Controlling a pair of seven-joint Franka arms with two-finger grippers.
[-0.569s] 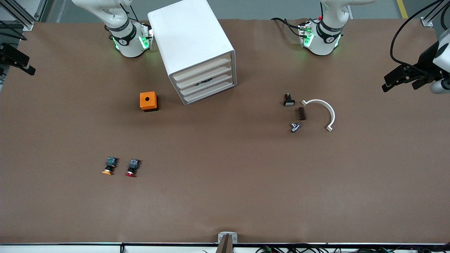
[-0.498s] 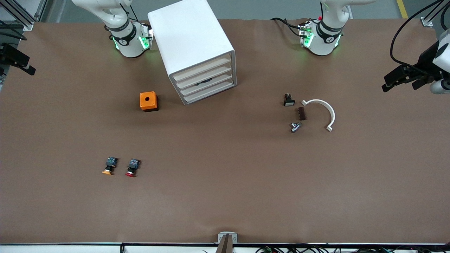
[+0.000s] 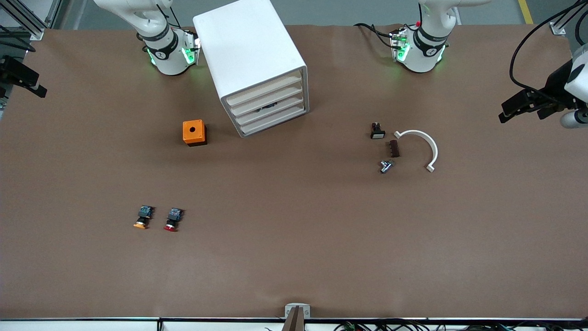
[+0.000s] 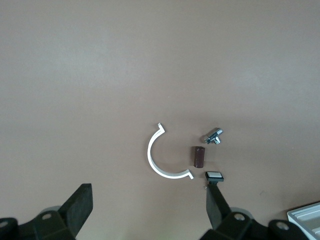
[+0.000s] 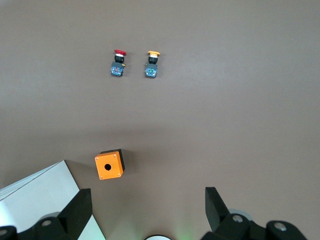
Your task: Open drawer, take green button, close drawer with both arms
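Brown surface [image 3: 294, 257], spanning the front view. White four-drawer cabinet [image 3: 250, 50] between the two arm bases, with all fronts flush. Third from top, the drawer [image 3: 271, 111], shut. Just above its front, a dark shape in the slot, possibly the button; cap colour not discernible.

Left claw [image 3: 519, 105] in the air over the left arm's end of the surface, fingers [image 4: 80, 200] spread wide apart and empty in the left wrist view. Right claw [image 3: 27, 85] at the edge of the surface at the right arm's end, likewise spread wide and empty [image 5: 146, 197].

Nearest the cabinet: orange box [image 3: 194, 133] with a round hole on top, beside the cabinet toward the right arm's end and apart from it. Toward the left arm's end and well apart from the cabinet:
- White half-ring clamp [image 3: 425, 145].
- Brown block [image 3: 394, 148], just beside the clamp.
- Black-and-white switch [image 3: 377, 131].
- Metal fitting [image 3: 386, 166], nearer the front camera than the block.

Well nearer the front camera than the orange box, side by side: orange-capped button [image 3: 144, 217] and red-capped button [image 3: 172, 219].

Compared with 0.6 s ago: left claw slightly lower in the front view; right claw and everything on the surface unchanged.
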